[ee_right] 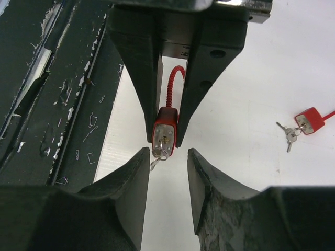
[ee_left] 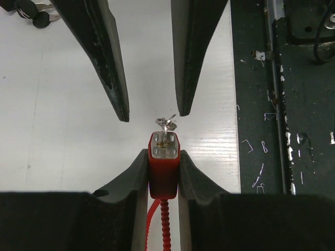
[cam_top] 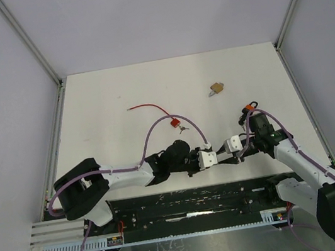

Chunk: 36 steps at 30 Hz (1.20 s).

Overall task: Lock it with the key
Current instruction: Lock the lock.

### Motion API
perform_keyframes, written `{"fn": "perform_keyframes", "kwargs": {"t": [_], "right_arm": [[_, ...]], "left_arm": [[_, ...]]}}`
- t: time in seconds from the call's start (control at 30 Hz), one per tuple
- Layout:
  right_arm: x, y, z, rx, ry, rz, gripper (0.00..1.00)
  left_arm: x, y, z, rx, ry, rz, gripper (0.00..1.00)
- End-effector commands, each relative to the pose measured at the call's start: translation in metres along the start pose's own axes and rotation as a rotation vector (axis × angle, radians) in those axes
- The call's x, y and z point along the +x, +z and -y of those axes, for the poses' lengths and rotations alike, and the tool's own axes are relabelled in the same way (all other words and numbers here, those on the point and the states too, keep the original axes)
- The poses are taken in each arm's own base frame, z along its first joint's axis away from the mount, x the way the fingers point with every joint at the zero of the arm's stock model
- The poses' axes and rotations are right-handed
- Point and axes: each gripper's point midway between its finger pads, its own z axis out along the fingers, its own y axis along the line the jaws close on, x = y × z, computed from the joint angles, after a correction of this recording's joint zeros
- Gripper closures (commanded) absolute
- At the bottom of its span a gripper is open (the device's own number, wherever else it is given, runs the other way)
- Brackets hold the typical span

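One red plastic-cased padlock (ee_left: 164, 170) is pinched by its sides between the fingers of my left claw (ee_left: 163, 155). Its keyhole face is turned away from my wrist, and its red ribbed cable shackle (ee_left: 165, 219) runs back between my fingers. A small silver key (ee_left: 166, 124) on a wire ring pokes out of that face. My right claw (ee_right: 168, 152) faces it head-on with its jaws parted, gripping nothing. The key sits right at the mouth of the gap, nearer one finger, and I cannot tell whether it brushes that finger. Padlock and claws sit close to the near edge of the white worktop (cam_top: 117, 89), a little right of its middle, just beside the black scuffed strip (cam_top: 192, 201) that borders that edge. Farther in, about mid-worktop, a second red padlock (cam_top: 173, 122) lies with a bunch of keys (cam_top: 184, 127) touching it and a thin red cable (cam_top: 149, 107) trailing toward the left edge. A brass-coloured padlock (cam_top: 216, 88) lies well apart from these, nearer the far edge and right of the middle.
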Motion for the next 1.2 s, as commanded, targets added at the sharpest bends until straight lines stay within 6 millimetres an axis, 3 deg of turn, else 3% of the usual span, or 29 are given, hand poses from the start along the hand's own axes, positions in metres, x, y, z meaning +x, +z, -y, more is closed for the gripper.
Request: {"fn": "perform_keyframes", "kwargs": {"t": [0.0,0.5,0.63,0.83,1.17], "right_arm": [[-0.003,0.003,0.001,-0.001,0.026,0.04,0.6],[-0.005,0.008,-0.003,-0.033,0.027,0.042,0.64],[-0.005,0.008,-0.003,-0.037,0.033,0.041,0.71],[-0.008,0.006,-0.002,-0.038,0.019,0.037,0.94],[-0.012,0.005,-0.013,-0.085,-0.106,0.042,1.0]], "left_arm": [[-0.04,0.002,-0.005,-0.009,0.028,0.127,1.0],[-0.054,0.006,-0.007,-0.002,0.027,0.156,1.0],[-0.054,0.006,-0.007,-0.001,0.026,0.152,1.0],[-0.05,0.006,-0.006,0.0,0.032,0.134,1.0],[-0.052,0.009,0.0,0.054,0.024,0.137,1.0]]}}
